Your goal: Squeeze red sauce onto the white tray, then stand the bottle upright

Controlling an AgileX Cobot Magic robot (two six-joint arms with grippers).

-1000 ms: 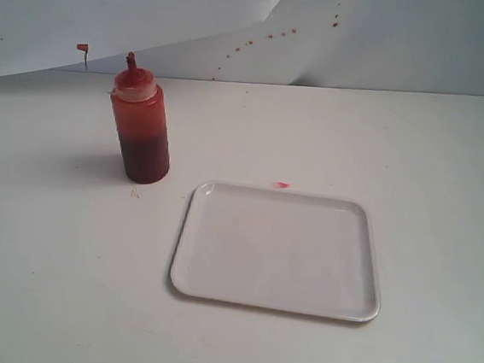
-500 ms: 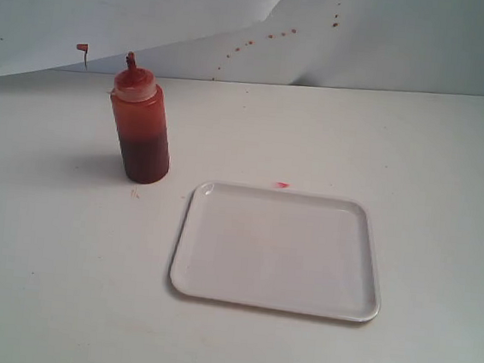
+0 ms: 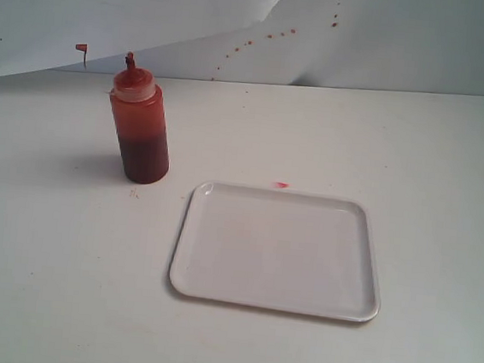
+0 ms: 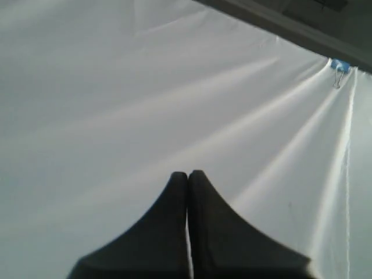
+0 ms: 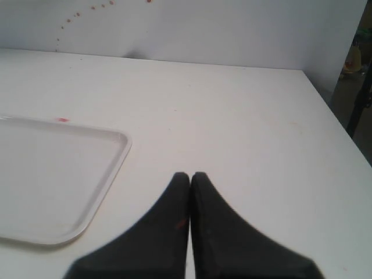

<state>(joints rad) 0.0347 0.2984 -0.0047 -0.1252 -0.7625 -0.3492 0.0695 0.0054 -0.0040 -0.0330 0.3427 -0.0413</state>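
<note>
Bottle point(image 3: 140, 124) upright at ten o'clock from white tray point(image 3: 278, 252), red sauce point(image 3: 146, 159) pooled low, so likely bottom-heavy, soft-walled and slick, best gripped mid-body below the collar; left gripper point(image 4: 187, 174) and right gripper point(image 5: 190, 174) both closed on nothing.

The bottle point(image 3: 141, 125) is translucent plastic. The white tray point(image 3: 278, 252) looks smooth and glossy, while the bench point(image 3: 416, 155) is matt white.
</note>
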